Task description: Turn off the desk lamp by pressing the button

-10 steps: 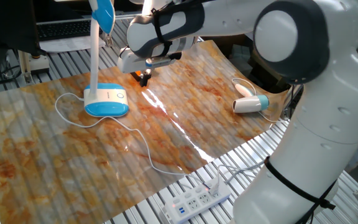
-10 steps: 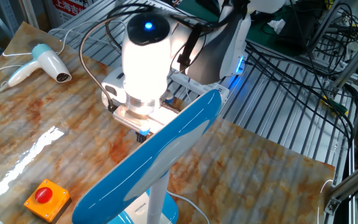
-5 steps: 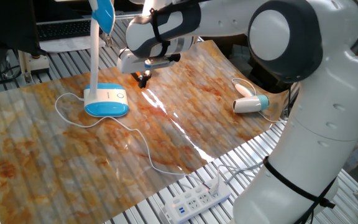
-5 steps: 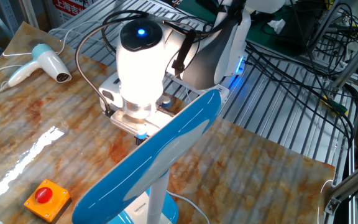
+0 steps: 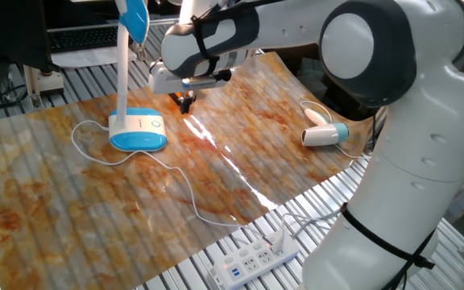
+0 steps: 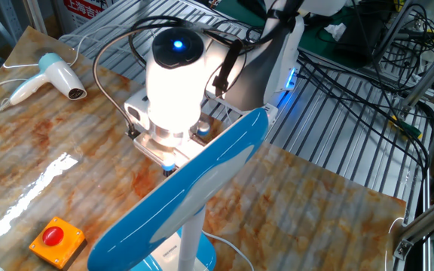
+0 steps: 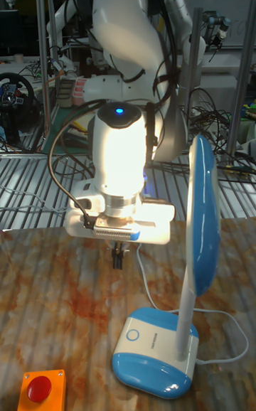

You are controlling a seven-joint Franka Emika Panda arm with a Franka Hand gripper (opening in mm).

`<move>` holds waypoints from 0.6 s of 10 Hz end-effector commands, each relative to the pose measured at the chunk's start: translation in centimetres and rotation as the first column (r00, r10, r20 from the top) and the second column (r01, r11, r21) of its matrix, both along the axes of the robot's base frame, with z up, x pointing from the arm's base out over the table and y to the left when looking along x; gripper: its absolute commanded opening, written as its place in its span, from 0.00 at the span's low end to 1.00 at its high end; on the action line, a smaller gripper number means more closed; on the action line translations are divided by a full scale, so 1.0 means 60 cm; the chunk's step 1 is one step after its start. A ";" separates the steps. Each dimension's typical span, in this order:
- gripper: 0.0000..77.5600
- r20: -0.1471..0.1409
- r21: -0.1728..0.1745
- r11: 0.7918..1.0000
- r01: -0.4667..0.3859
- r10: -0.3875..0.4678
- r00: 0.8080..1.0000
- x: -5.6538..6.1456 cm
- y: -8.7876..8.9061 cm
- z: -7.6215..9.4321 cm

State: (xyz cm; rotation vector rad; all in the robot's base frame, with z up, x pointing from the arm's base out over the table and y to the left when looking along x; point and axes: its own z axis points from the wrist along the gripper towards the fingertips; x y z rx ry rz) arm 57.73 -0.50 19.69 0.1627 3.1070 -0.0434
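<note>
The button (image 7: 132,337) on the desk lamp (image 7: 186,290) is not yet pressed. The gripper (image 7: 118,256), at frame centre, hangs above the table; its jaw opening I cannot tell.

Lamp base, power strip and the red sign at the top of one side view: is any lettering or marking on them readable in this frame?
Desk lamp base: a short dark line of print beside the button, too small to read.
Power strip: blue marks on its face, blurred, unreadable.
Red sign at the top edge: white characters, cut off and illegible.
Nothing else legible.
</note>
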 end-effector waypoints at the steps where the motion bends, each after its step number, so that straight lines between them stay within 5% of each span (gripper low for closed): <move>1: 0.00 0.008 -0.008 1.000 -0.025 0.025 1.000 0.009 0.009 -0.017; 6: 0.00 0.030 -0.004 0.999 -0.038 0.038 0.999 0.038 0.014 -0.048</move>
